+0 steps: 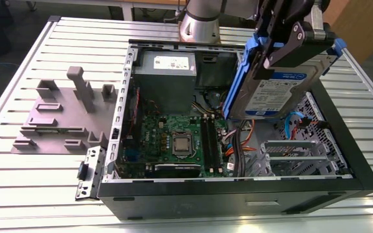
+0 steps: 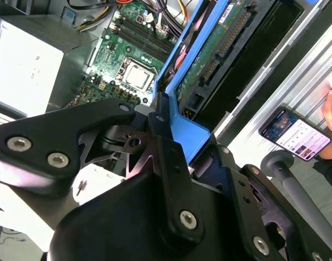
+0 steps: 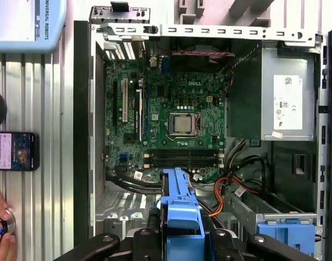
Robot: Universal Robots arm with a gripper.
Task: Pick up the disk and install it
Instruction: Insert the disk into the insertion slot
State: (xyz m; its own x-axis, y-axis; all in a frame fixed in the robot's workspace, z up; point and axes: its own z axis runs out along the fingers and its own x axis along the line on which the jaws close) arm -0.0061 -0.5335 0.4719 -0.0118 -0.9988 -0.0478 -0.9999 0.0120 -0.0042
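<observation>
Slatted metal table (image 1: 25, 194) serves as the work surface, and an open computer case (image 1: 238, 196) is laid on its side on it. The disk (image 1: 272, 92) is held above the case interior, toward the exterior view's right. It is steeply tilted, with its label facing that camera and blue rails along its edges. Its upper end is pinched between the fingers of the gripper (image 1: 290, 44), which are pressed against it. Contact between its lower end and the case cannot be determined. Below it, the motherboard (image 1: 173, 138) and a drive cage (image 1: 290, 155) are exposed, with the grey power supply (image 1: 167, 68) behind. A grey fixture (image 1: 60, 119) is set on the table at the exterior view's left. In the first wrist view, a phone (image 3: 13, 151) and a hand (image 3: 0, 231) are seen beside the case.
</observation>
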